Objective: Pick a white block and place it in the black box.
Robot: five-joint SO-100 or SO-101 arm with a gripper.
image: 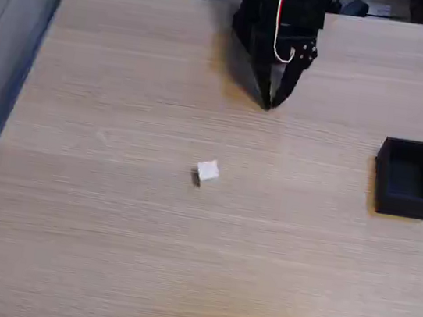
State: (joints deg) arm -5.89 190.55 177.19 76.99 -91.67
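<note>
Your gripper (pixel 268 103) hangs pinched closed and empty near the table's far edge; spread its fingers, then descend squarely over the white block (pixel 207 171) mid-table, well apart from the black box (pixel 407 177).

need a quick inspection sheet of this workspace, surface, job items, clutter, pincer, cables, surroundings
surface: light wood-grain table, flat, no spills or marks seen
job's things: white block lies loose near the table's middle, slightly turned; black box sits open-topped at the right side of the fixed view, looks empty; the two are well apart
clutter: nothing seen on the table beyond these two
grippers: pincer points down at the far side of the table, tips close together, holding nothing; well short of the block
cables: a white wire and a red wire loop along the arm's front
surroundings: grey panel along the left edge; blurred items behind the far edge, too unclear to name
</note>
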